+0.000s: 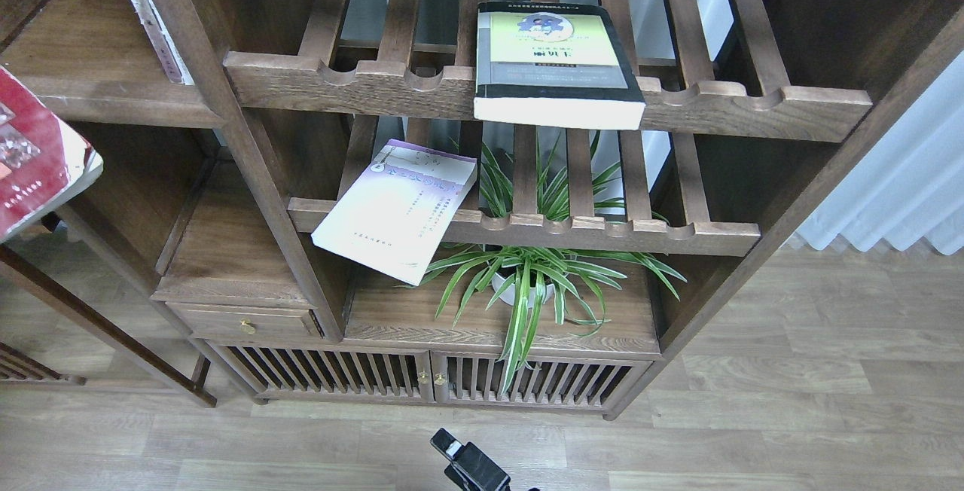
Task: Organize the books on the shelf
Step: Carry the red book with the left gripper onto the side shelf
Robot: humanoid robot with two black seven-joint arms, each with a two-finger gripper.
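Note:
The red book (38, 152) with photos on its cover shows at the far left edge, tilted, in front of the flat dark-brown shelf board (113, 96); what holds it is out of view. The pale lavender-white book (395, 208) lies askew on the lower slatted rack, overhanging its front rail. The thick black-bordered yellow-green book (553, 62) lies flat on the upper slatted rack, its page edge over the front. A small black gripper part (471, 467) pokes up at the bottom centre, probably my right gripper; its fingers cannot be told apart. My left gripper is out of view.
A thin book with a worn whitish spine (151, 16) leans on the upright post at top left. A potted spider plant (527, 280) stands under the lower rack. A drawer (241, 321) and slatted doors (429, 378) sit below. White curtain (896, 190) at right.

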